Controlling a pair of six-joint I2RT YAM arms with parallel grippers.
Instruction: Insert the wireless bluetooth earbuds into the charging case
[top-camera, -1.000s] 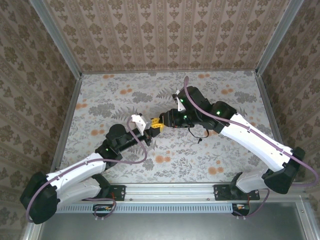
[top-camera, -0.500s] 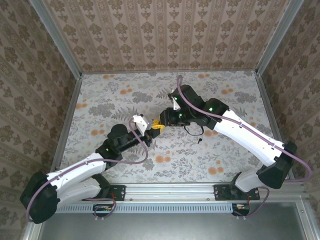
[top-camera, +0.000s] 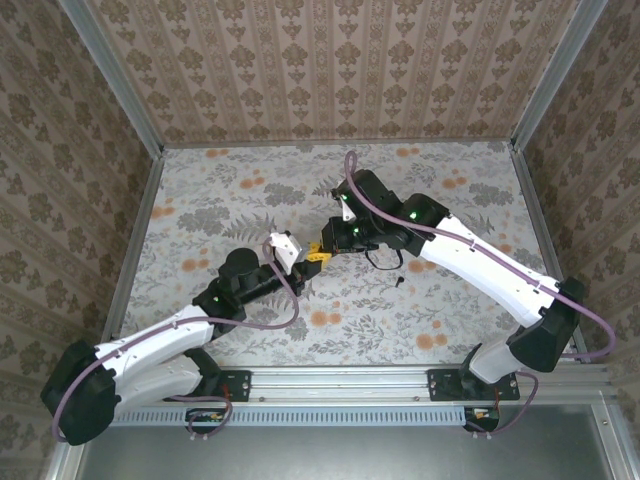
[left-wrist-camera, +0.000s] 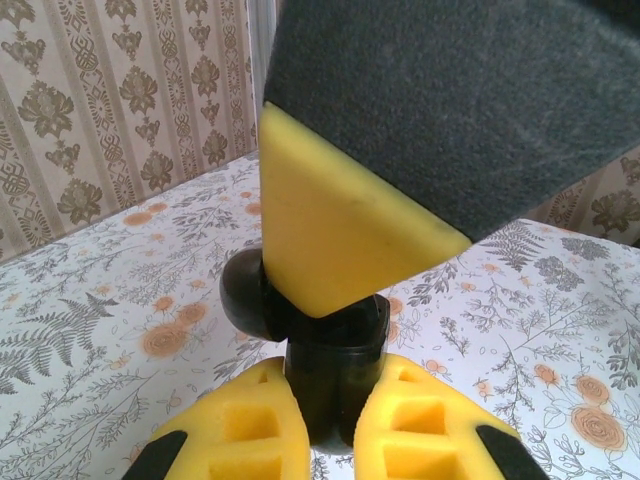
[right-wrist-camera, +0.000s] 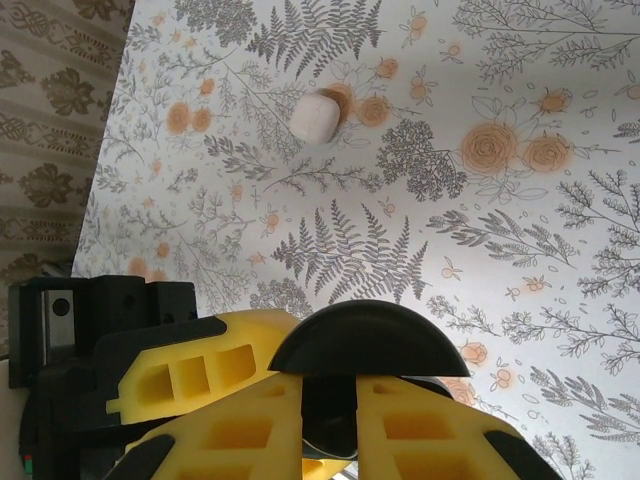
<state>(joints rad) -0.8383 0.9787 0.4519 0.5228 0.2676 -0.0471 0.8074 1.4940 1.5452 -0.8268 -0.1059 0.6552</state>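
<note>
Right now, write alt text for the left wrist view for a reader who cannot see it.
The left hand pinches a black object between its two yellow fingers, over a floral table. A large yellow, dark-padded finger of the right hand covers the object's top, where a rounded black part bulges out to the left.

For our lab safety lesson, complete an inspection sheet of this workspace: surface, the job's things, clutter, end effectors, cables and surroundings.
Surface: floral-patterned table.
Job's things: black charging case, gripped above the table; tiny black piece, possibly an earbud, lying on the table.
Clutter: small white rounded object on the table.
End effectors: left end effector shut on the charging case; right end effector close against it, grip unclear.
Cables: purple cable along each arm.
Surroundings: wallpapered walls, metal rail.
</note>
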